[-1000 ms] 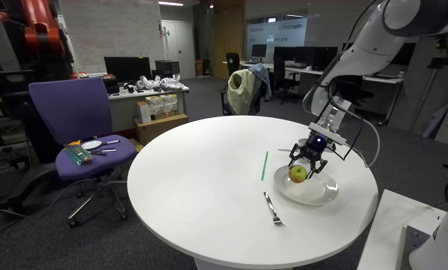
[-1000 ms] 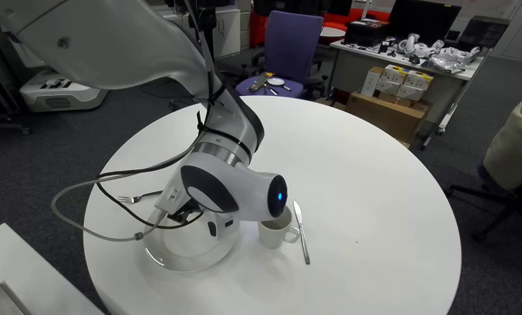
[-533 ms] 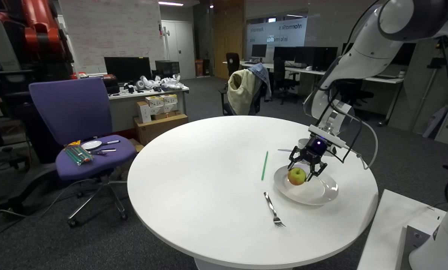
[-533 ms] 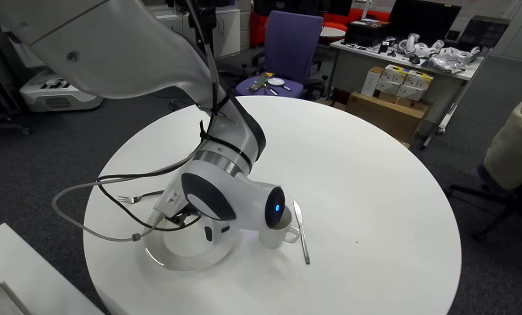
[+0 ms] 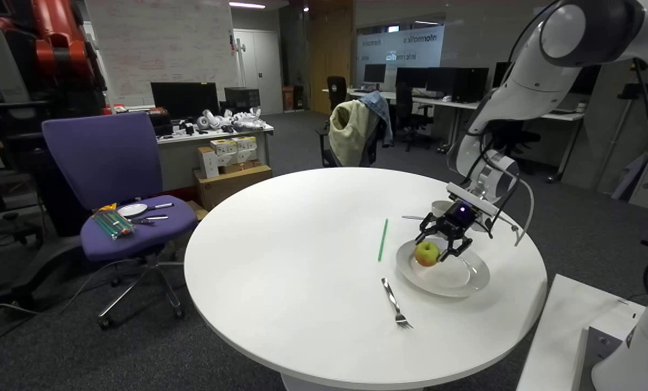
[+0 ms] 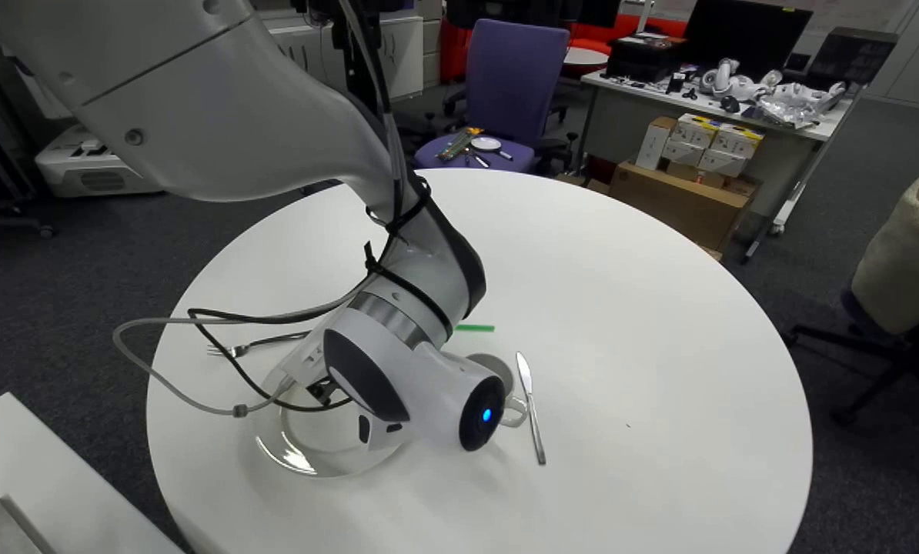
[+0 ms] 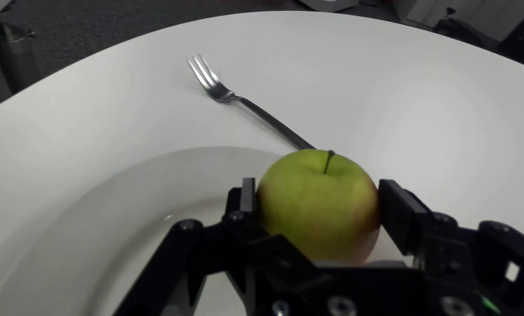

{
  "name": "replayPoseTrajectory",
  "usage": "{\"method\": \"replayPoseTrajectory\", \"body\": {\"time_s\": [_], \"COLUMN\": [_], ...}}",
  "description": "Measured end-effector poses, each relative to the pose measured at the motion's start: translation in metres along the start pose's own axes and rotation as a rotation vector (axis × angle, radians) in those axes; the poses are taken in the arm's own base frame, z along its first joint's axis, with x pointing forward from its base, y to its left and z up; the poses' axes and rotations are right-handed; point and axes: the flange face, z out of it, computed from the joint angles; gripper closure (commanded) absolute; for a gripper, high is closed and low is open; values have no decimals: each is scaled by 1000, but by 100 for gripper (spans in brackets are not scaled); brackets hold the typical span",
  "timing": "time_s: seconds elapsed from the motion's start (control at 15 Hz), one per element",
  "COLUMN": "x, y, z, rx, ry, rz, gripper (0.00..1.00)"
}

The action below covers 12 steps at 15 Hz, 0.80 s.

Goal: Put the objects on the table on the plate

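One apple [image 5: 427, 253] sits pinched between the jaws, towards ten o'clock of the plate [image 5: 457, 276] in an exterior view; lowering or release probably follows.

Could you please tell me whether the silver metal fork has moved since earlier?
No, neither way: in an exterior view, the fork lies unshifted relative to the round white table.

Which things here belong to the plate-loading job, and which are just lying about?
For the job: apple (in the jaws), plate, fork, knife, mug, green stick.

Just lying about: purple chair, packet on it, boxes, monitors.
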Motion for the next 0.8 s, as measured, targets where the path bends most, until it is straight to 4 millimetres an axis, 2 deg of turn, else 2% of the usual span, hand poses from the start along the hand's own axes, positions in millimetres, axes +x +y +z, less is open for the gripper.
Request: {"method": "replayPoseTrajectory", "body": {"time_s": [0.4, 0.8], "x": [11, 11], "y": [-3, -3], "z": [-27, -22], "rx": [273, 328], "ry": [33, 20], "rz": [121, 161], "gripper": [52, 52]}}
